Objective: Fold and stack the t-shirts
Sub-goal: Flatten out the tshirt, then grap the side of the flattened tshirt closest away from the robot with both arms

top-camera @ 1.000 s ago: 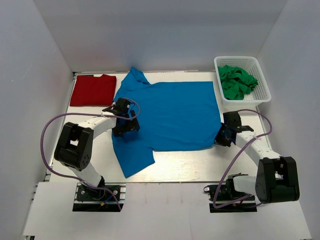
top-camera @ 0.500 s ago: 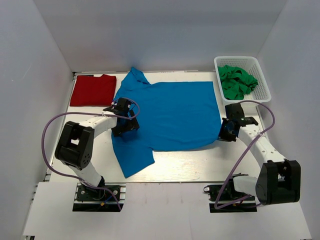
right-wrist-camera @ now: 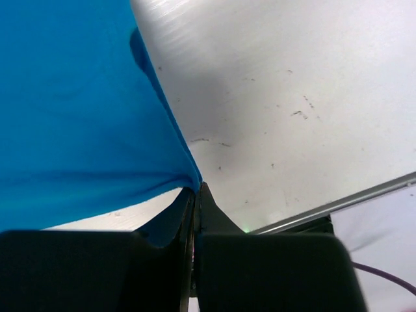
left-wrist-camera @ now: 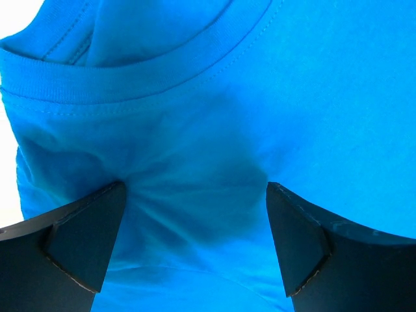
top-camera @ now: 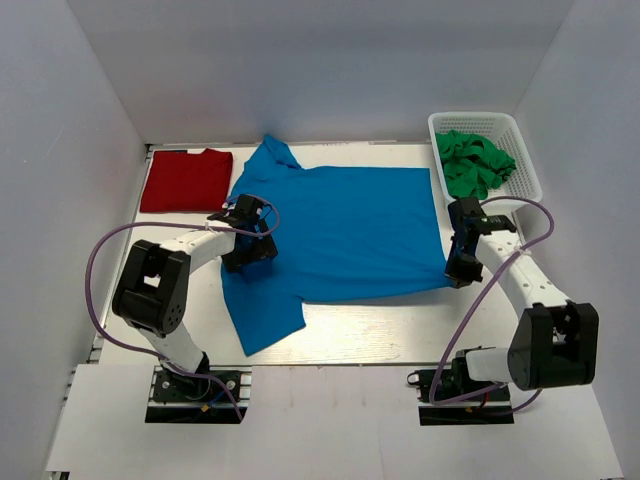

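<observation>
Blue t-shirt (top-camera: pixel 340 230), spread flat across the middle of the bench (top-camera: pixel 400 325), collar to the left, hem to the right, one sleeve poking toward the far wall and the other toward the near edge. Right fingers (right-wrist-camera: pixel 197 208) clenched on the near hem corner: a thin bite, right at the tip of the cloth. First danger there: the corner sliding out on a quick lift or a long pull, with so little fabric in the pinch.

Left fingers (top-camera: pixel 252 248) spread wide over the collar area, straddling cloth, grasping nothing; hard to say whether touching or just above. Second danger: with that end unheld, a tug from the right likely to drag the whole shirt sideways instead of folding it, bunching the body and skewing the hem line. Worth watching the sleeves too, both loose and easy to tuck under crooked.

Further out: red t-shirt (top-camera: pixel 185 180), folded at the far left corner, just beside the blue collar end; any shove leftward apt to nudge or rumple it. On the right, white basket (top-camera: pixel 527 170) with green cloth (top-camera: pixel 472 165) close behind the right arm; a high swing back, and a clipped rim.
</observation>
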Controlling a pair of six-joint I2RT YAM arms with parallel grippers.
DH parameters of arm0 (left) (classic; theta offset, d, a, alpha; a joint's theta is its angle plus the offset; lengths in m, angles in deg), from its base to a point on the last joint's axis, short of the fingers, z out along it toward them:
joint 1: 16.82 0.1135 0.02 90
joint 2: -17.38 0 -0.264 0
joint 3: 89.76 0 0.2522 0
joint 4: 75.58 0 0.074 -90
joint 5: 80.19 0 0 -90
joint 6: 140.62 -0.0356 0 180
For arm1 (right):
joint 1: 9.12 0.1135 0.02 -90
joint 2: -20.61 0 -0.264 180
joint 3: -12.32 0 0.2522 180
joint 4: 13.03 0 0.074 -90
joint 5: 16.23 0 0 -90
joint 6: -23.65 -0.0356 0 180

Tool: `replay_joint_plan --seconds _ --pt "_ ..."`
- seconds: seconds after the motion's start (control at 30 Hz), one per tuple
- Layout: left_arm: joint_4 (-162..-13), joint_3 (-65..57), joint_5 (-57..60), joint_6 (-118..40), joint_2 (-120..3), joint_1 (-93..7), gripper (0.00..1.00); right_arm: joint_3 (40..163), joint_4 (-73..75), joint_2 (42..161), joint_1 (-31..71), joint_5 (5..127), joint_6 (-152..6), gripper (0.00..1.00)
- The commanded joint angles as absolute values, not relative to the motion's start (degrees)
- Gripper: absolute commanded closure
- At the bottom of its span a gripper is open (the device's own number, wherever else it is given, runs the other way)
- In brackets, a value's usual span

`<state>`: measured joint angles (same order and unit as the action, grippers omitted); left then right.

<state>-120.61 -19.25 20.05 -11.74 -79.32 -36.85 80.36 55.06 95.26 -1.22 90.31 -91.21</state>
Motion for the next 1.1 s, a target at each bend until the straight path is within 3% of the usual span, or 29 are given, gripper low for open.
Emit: replay_joint_plan --seconds 0.0,0.1,0.3,0.33,0.43,0.67,0.9,1.07 --pt "-122.92 -22.12 21.41 -11.42 -83.34 -35.9 0.0 83.38 59.79 97.07 -1.12 94.6 -90.86 1.0" --pt "-123.53 -21.6 22.03 -11.42 -82.82 -35.9 0.0 83.65 60.67 98.57 -1.21 95.39 -91.39 0.96" --pt "-126.78 -19.66 23.61 -11.42 -79.65 -36.6 0.0 83.56 60.5 95.76 -0.86 90.47 -90.6 0.31" --pt "-127.4 -19.05 22.22 -11.42 -79.13 -36.6 0.0 84.0 60.07 95.06 -1.03 90.21 -90.08 0.1" --pt "-127.4 -19.05 19.84 -12.64 -76.58 -36.6 0.0 85.4 56.83 92.07 -1.03 88.81 -88.33 0.1" --pt "-132.4 -14.92 18.42 -12.12 -71.49 -36.6 0.0 80.05 43.37 89.78 -0.06 69.57 -87.43 0.1" --pt "-151.34 -15.97 12.81 -7.21 -64.88 -36.6 0.0 73.46 38.88 84.17 -0.59 79.66 -98.76 0.1" --pt "-157.37 -26.94 2.18 -4.48 -56.39 -37.13 0.0 71.17 37.74 84.15 -0.94 82.12 -103.52 0.1"
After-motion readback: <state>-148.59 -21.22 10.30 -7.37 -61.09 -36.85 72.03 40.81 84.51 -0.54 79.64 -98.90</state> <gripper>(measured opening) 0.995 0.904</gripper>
